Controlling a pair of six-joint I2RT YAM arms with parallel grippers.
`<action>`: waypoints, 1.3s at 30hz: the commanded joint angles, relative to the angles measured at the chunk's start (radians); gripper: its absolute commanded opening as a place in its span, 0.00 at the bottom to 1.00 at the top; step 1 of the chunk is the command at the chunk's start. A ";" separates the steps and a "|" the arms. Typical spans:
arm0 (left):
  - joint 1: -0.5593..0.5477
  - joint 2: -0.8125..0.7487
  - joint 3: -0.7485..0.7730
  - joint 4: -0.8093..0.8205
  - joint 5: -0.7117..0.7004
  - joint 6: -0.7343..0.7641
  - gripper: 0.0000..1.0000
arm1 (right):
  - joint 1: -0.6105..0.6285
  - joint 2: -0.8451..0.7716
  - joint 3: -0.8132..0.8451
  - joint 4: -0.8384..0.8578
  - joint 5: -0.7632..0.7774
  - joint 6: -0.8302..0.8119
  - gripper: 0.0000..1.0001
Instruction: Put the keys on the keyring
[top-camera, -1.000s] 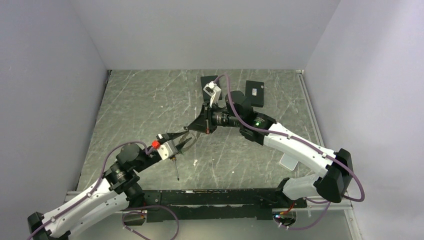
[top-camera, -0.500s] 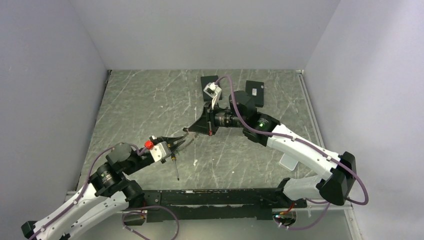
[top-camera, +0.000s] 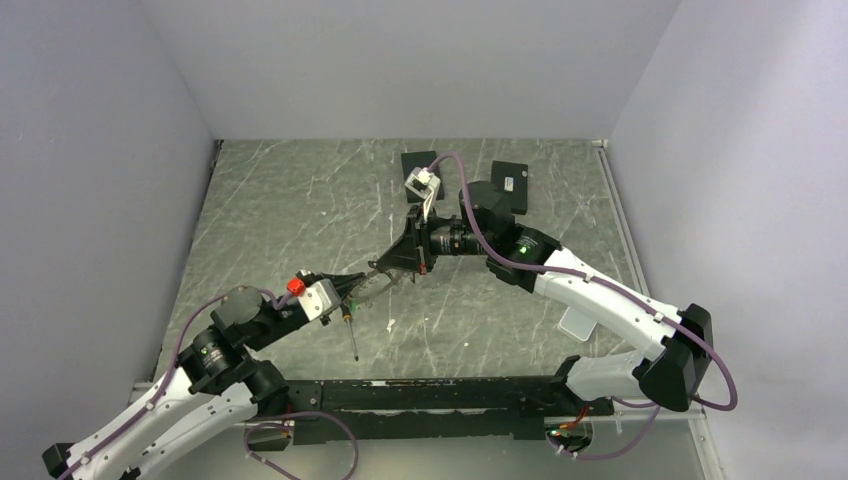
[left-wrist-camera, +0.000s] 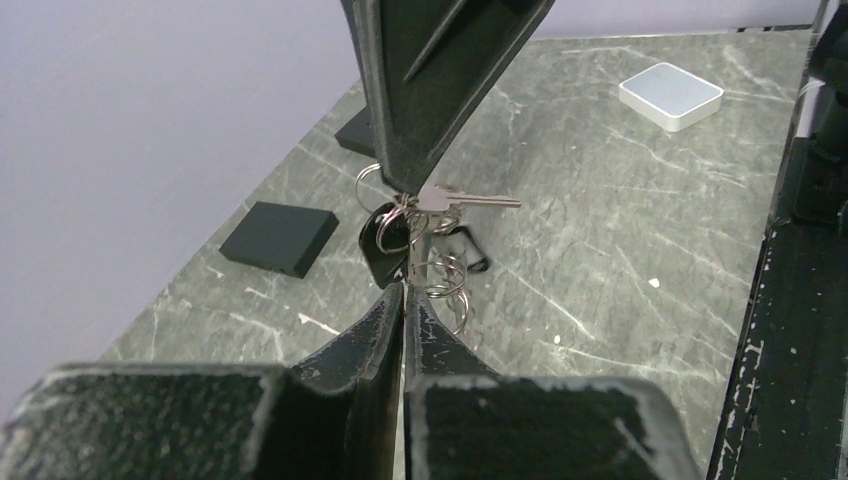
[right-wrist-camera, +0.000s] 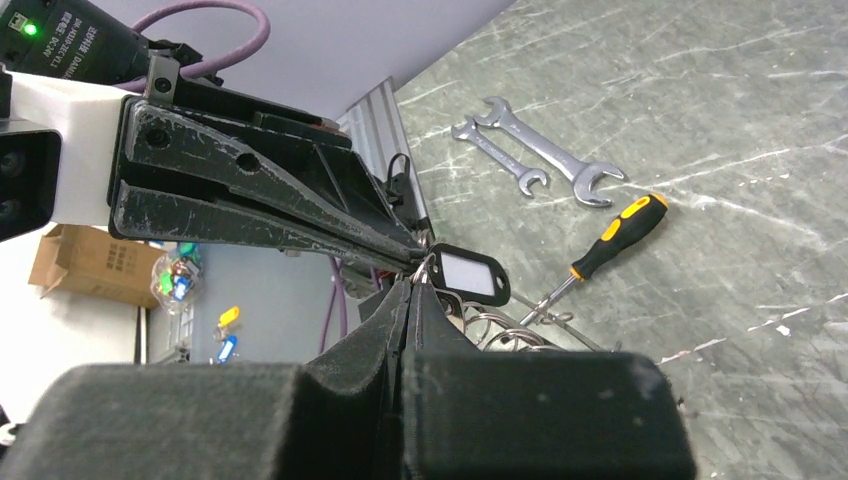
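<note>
Over the last second the left arm has drawn back toward the bench's near-left corner. The left gripper (left-wrist-camera: 403, 292) is clamped on the keyring (left-wrist-camera: 395, 228) over mid-bench. A key (left-wrist-camera: 468, 200) juts out beside the tips. The right gripper (right-wrist-camera: 409, 288) pinches the same ring, tip to tip.

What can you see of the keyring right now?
The keyring is a bunch of thin silvery wire loops, seemingly off the table, pinched between two shut sets of jaws meeting tip to tip: the left gripper and the right gripper. One silver key sticks out sideways from it; a black-framed tag with a pale window hangs on it.
</note>
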 joint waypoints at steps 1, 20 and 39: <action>-0.001 0.015 -0.003 0.072 0.086 -0.014 0.09 | 0.001 -0.032 0.006 0.091 -0.036 -0.014 0.00; -0.002 -0.056 -0.035 0.122 -0.014 -0.219 0.16 | -0.017 -0.036 -0.014 0.155 -0.118 -0.042 0.00; -0.001 -0.021 -0.032 0.079 0.063 -0.227 0.06 | -0.038 -0.057 0.003 0.162 -0.202 -0.060 0.00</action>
